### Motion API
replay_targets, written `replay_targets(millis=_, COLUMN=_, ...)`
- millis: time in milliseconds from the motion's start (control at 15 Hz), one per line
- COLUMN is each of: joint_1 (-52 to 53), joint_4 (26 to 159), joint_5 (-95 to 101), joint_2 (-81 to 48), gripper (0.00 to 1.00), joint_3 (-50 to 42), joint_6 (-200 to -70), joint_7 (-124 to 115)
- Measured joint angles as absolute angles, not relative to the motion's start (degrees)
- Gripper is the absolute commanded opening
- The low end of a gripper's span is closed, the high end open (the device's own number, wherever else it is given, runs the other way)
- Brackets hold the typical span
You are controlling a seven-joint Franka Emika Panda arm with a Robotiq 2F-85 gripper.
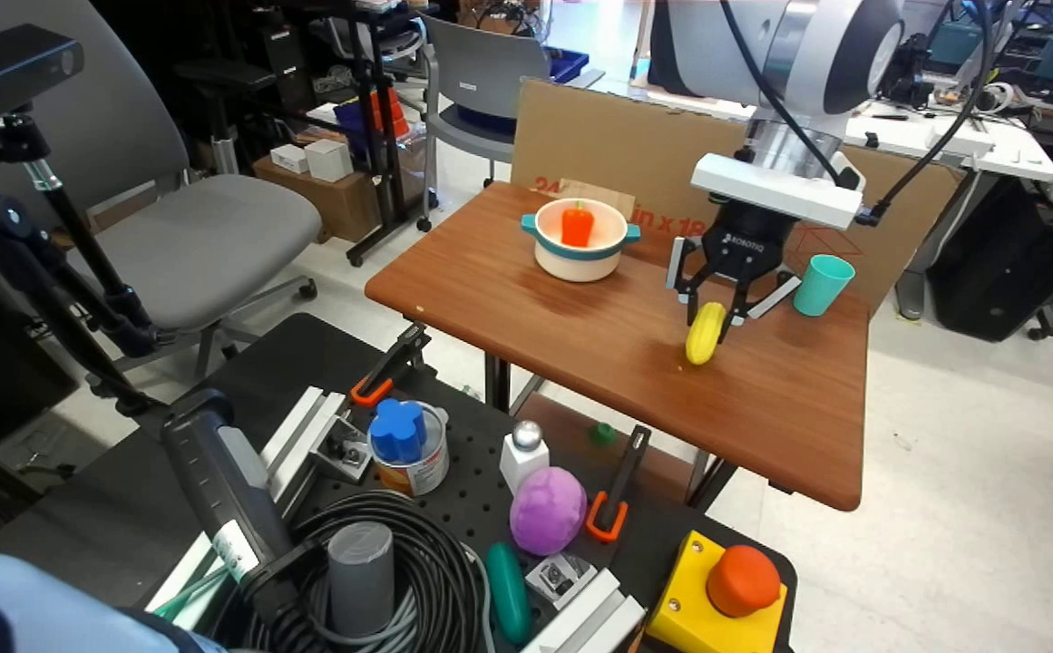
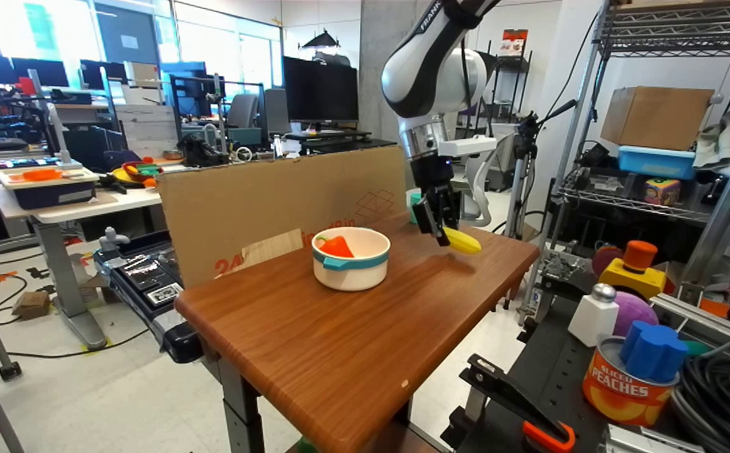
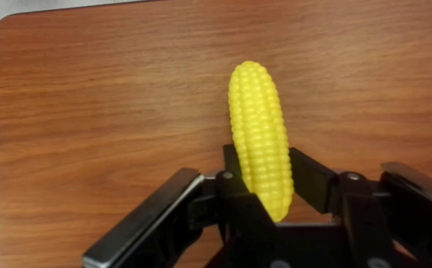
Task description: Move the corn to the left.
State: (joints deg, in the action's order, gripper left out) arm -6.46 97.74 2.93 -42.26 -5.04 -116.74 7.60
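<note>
A yellow toy corn [image 1: 704, 337] is in my gripper [image 1: 709, 325], held above the brown wooden table [image 1: 508, 299]. In an exterior view the corn [image 2: 464, 241] hangs tilted, with its shadow on the tabletop below it. The gripper [image 2: 445, 235] points down beside it. In the wrist view the corn [image 3: 258, 123] lies lengthwise between the two black fingers of the gripper [image 3: 262, 158], with its far end sticking out past the fingertips. The fingers are closed against its sides; the left finger is partly hidden behind the corn.
A cream pot with teal handles [image 1: 578, 267] holds an orange-red pepper [image 1: 578, 227]; the pot also shows in an exterior view [image 2: 351, 277]. A teal cup [image 1: 823, 286] stands near the table's far side. A cardboard sheet [image 1: 644, 136] stands along the back edge.
</note>
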Motion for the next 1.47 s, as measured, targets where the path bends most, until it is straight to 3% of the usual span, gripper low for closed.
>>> replay_targets(millis=467, joint_1=-4.0, joint_4=104.6, joint_5=4.1, joint_2=-39.9, gripper=0.11, joint_3=-3.5, joint_6=-121.1, joint_7=7.6)
replay_targets(millis=533, joint_1=-4.0, joint_4=105.1, joint_5=4.1, joint_2=-39.6, gripper=0.6, joint_3=-3.4, joint_6=-121.7, joint_7=7.7)
replay_targets(millis=667, joint_1=-4.2, joint_4=105.9, joint_5=4.0, joint_2=-39.2, gripper=0.67, joint_3=-3.3, joint_6=-122.7, joint_7=7.9)
replay_targets(millis=867, joint_1=-4.4, joint_4=107.1, joint_5=4.1, joint_2=-38.8, gripper=0.9, joint_3=-3.2, joint_6=-125.0, joint_7=8.5)
replay_targets(millis=1000, joint_1=-4.6, joint_4=108.7, joint_5=4.6, joint_2=-38.2, gripper=1.0, joint_3=-3.4, joint_6=-127.8, joint_7=9.4)
replay_targets(millis=1467, joint_1=-4.8, joint_4=119.6, joint_5=9.0, joint_2=-30.3, gripper=1.0, joint_3=-4.5, joint_6=-137.5, joint_7=11.0)
